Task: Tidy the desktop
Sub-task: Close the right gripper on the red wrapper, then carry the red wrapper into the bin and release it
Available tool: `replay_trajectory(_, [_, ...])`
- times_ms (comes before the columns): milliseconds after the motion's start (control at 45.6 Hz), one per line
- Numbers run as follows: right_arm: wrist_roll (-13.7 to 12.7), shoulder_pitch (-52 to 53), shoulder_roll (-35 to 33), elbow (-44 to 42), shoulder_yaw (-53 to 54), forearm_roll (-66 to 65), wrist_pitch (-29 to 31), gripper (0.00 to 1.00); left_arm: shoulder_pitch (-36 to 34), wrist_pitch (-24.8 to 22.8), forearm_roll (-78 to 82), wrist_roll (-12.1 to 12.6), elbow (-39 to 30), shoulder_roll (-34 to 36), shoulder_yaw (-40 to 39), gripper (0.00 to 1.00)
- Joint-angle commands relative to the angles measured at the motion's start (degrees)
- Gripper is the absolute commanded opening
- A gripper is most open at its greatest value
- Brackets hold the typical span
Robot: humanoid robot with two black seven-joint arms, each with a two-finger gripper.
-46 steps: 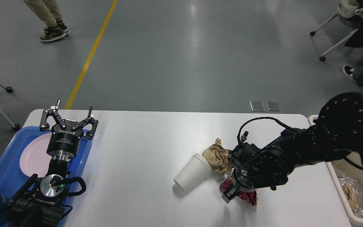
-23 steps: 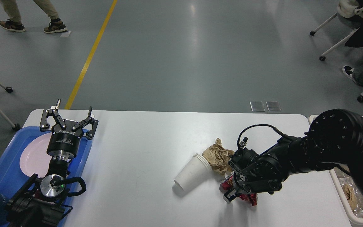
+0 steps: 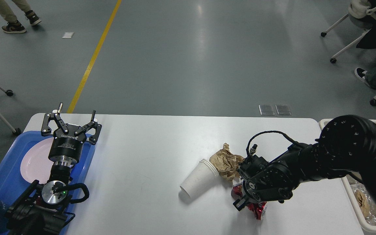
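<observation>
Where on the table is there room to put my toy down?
The wide bare middle of the desktop, between the blue tray and the white cups, is free. It is crowded by the cups, brown paper and red wrapper.

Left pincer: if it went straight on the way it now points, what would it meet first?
The left pincer points away from the robot, over the desktop's far left corner. Nothing stands in that line; beyond the edge lies bare floor and a yellow line. Depth is unclear.
</observation>
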Motion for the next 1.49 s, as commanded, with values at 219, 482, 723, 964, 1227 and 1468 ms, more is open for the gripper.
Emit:
replay_trajectory(219, [-0.1,0.1,-0.5,0.4,-0.4,0.6,0.1,0.02,0.0,0.0,0.0,0.0,0.0,0.0,0.0,0.96])
replay_trajectory(482, [-0.2,0.8,-1.5,0.7,-0.6,4.6,1.0,0.00,0.0,0.0,0.0,0.0,0.0,0.0,0.0,0.96])
replay_trajectory(723, [-0.2,2.3,-2.5,1.7,-0.6,6.3,1.1,0.00,0.0,0.0,0.0,0.0,0.0,0.0,0.0,0.96])
replay_trajectory(964, [0.2,19.7,-10.9,14.2,-2.2,22.4,8.5,0.00,0.0,0.0,0.0,0.0,0.0,0.0,0.0,0.96])
replay_trajectory(1227, [4.5,44.8,-19.9,27.3,-12.2,34.2,17.2,0.00,0.0,0.0,0.0,0.0,0.0,0.0,0.0,0.96])
replay_trajectory(1468, [17.6,55.0,-20.9,29.4,-24.1,34.6,20.6,0.00,0.0,0.0,0.0,0.0,0.0,0.0,0.0,0.96])
